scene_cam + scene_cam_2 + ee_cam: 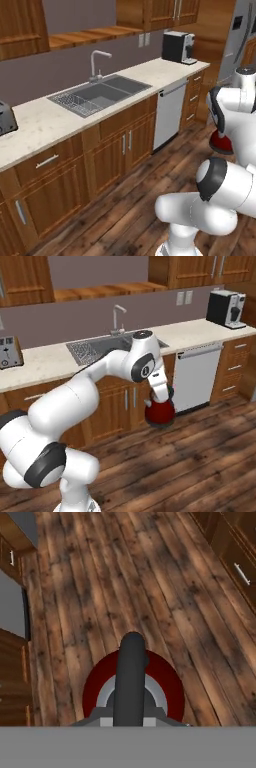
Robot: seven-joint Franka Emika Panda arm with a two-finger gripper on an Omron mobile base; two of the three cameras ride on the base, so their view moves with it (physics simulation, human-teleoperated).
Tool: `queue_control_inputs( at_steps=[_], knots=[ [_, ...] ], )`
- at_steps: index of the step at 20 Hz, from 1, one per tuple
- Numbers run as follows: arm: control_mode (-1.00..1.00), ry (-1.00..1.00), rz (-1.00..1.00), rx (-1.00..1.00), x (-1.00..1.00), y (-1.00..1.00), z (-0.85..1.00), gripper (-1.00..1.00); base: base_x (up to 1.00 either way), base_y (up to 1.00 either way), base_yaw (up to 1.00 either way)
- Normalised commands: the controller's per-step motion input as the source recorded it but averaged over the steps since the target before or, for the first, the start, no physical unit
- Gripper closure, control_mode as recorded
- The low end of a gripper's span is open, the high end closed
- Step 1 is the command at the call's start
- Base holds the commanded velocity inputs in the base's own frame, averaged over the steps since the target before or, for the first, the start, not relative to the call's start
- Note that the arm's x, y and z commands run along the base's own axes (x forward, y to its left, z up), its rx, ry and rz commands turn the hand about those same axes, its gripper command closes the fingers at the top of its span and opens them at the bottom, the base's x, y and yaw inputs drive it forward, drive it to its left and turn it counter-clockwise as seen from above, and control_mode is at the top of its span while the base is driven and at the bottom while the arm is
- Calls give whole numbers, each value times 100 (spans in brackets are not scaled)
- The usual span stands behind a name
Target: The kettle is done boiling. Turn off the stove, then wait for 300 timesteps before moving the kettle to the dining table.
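The kettle (220, 142) is cut off behind the white arm in the left base view. The toaster (6, 119) is clipped by the left edge. The claw (162, 397) fingertips stay hidden.

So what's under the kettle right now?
Bare wooden floor. The kettle hangs in the air off the gripper, shut on its dark handle, with planks showing all around it in the hand view. The patch directly below is covered by the kettle's body.
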Motion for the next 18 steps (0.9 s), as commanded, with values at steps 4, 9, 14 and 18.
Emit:
queue_control_inputs(
  at_steps=[4,9,14,18],
  knots=[
    [100,0,0,0,0,0,0,100,22,-47,-28],
    [100,0,0,0,0,0,0,100,26,-45,-28],
    [100,0,0,0,0,0,0,100,32,-44,-29],
    [100,0,0,0,0,0,0,100,25,-44,-29]
  ],
)
